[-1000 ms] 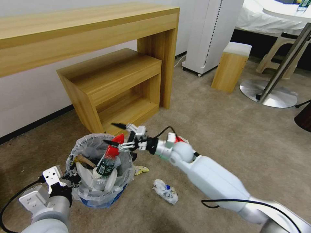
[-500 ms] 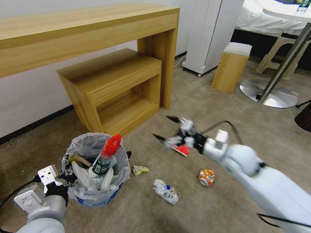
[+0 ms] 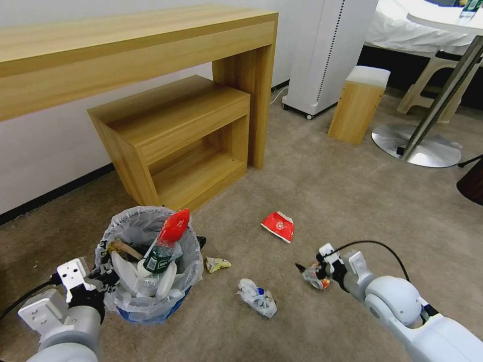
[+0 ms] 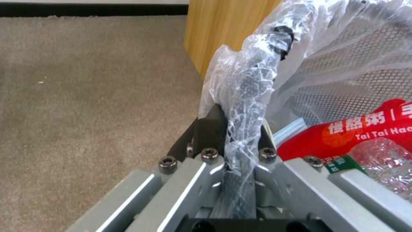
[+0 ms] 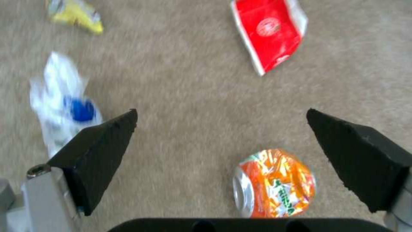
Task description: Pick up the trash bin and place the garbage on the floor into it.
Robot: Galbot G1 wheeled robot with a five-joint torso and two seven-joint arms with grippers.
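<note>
The trash bin, blue with a whitish bag liner, stands on the beige floor at lower left. It holds a red wrapper, a green-labelled bottle, white slippers and a wooden stick. My left gripper is shut on its rim, the liner pinched between the fingers. My right gripper is open and low over the floor, its fingers either side of the orange can. Loose garbage lies nearby: a red wrapper, a yellow wrapper and a crumpled blue-white plastic bag.
A wooden desk and low shelf unit stand behind the bin. Farther back are a white appliance, a small wooden stool and a round metal table base. Open carpet lies to the right.
The right gripper let go of a red wrapper into the bin, then swung right and down to the orange can. The left gripper kept its hold on the bin.
</note>
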